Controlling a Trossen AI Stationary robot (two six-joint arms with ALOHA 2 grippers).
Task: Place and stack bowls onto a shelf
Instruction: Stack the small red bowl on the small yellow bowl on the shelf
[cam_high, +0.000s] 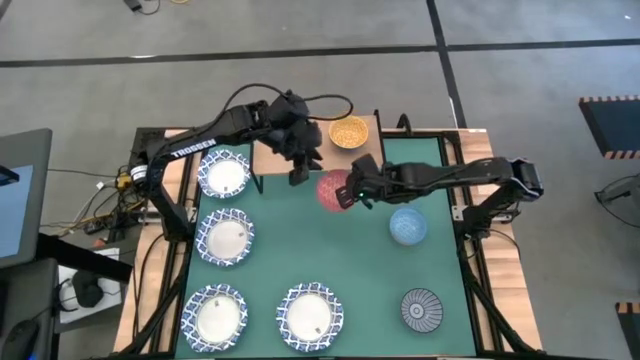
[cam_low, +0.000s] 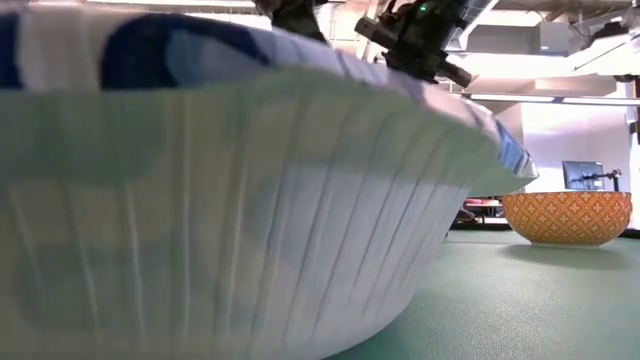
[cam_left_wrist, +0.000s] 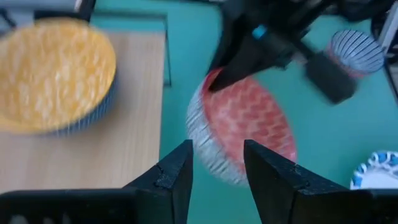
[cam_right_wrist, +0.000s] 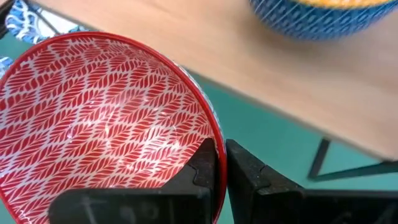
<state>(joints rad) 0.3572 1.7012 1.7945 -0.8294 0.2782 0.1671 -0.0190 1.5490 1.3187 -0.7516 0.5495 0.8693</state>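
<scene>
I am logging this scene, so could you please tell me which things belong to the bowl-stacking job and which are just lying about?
Job:
- red leaf-patterned bowl, pinched by the right gripper
- orange-yellow bowl on the light wooden shelf
- pale blue bowl
- blue-grey ray-patterned bowl
- four blue-lattice-rimmed bowls, e.g.
- open left gripper

Lying about:
- cables beside the table

Landmark: shelf (cam_high: 300, 140), at mat's (cam_high: 370, 290) far edge. 1 small bowl (cam_high: 348, 131) on its right end. Another small bowl (cam_high: 334, 190) just in front, off the mat, rim pinched by right gripper (cam_high: 350, 193). 4 wide bowls (cam_high: 225, 238) front-left of shelf, 2 more small bowls (cam_high: 408, 226) front-right.
</scene>
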